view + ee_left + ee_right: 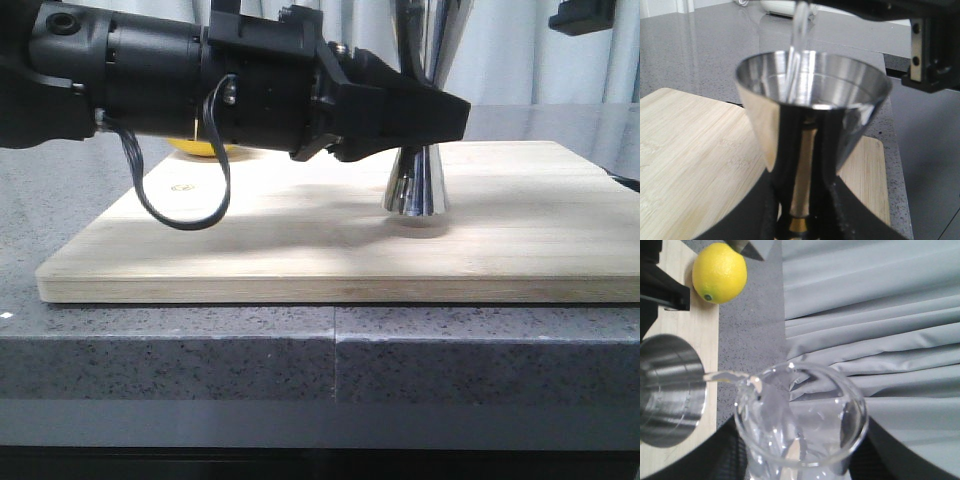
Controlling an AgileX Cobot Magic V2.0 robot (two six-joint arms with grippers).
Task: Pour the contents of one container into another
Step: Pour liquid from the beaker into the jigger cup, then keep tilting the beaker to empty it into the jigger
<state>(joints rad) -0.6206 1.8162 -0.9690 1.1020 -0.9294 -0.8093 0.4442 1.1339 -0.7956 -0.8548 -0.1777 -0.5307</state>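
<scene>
The jigger [417, 185] is stood upright on the wooden board [300, 240], near its middle, and is clasped at the narrow waist by the left gripper [425, 115], its fingers closed against the steel. Above the jigger's mouth the glass beaker [800, 420] is held tilted by the right gripper [795, 467], closed around the glass, and a thin clear stream [799, 45] is being let into the cup. Beyond the jigger, a lemon [720, 272] is seen at the board's far edge.
</scene>
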